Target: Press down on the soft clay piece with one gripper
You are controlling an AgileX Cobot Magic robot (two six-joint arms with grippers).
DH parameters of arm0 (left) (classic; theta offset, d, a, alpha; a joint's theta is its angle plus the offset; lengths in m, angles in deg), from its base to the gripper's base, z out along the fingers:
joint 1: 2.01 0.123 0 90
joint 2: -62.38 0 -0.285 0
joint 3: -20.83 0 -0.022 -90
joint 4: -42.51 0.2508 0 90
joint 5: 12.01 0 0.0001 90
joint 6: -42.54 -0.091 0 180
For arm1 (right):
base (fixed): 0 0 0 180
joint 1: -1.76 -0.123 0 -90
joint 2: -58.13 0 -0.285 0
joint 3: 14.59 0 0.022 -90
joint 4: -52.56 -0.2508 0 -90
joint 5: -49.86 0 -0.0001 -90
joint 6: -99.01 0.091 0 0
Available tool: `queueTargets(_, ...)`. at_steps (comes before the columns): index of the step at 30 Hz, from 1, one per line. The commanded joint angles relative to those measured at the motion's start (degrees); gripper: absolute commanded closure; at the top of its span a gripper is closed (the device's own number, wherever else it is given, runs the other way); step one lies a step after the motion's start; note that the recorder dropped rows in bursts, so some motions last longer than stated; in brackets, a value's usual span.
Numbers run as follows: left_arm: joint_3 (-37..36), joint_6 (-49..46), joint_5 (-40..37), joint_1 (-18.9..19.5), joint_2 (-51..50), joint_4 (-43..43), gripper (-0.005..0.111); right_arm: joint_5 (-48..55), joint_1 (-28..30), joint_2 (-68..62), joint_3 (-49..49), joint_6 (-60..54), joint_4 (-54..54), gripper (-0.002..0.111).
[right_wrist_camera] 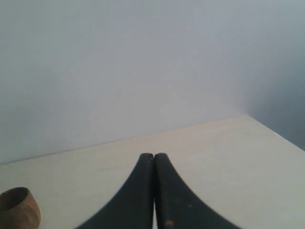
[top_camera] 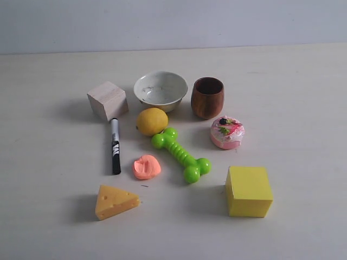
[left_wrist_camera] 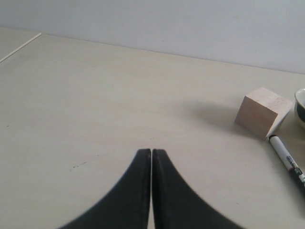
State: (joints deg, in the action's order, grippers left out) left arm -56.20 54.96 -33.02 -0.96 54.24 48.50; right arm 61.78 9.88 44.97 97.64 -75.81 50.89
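The soft clay piece (top_camera: 146,167) is a small salmon-orange lump lying on the table between the black marker and the green bone toy in the exterior view. Neither arm shows in that view. My left gripper (left_wrist_camera: 151,151) is shut with nothing in it, over bare table well away from the wooden cube. My right gripper (right_wrist_camera: 154,155) is also shut and empty, facing the wall and the table's far corner. The clay is out of both wrist views.
Around the clay lie a marker (top_camera: 115,146), lemon (top_camera: 151,121), green bone toy (top_camera: 180,154), cheese wedge (top_camera: 115,202), yellow cube (top_camera: 249,191), pink cake toy (top_camera: 227,132), wooden cube (top_camera: 107,100), white bowl (top_camera: 160,90) and wooden cup (top_camera: 207,97).
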Motion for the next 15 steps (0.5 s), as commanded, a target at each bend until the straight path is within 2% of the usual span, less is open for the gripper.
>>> queueTargets(1, -0.2, -0.2, 0.2, 0.0, 0.4, -0.2, 0.103, -0.2, 0.2, 1.7, -3.0, -1.0, 1.7, 0.108)
queueTargets(15, -0.2, -0.2, 0.2, 0.0, 0.4, -0.2, 0.103, 0.5, -0.8, 5.4, -9.4, -0.9, 2.1, 0.108)
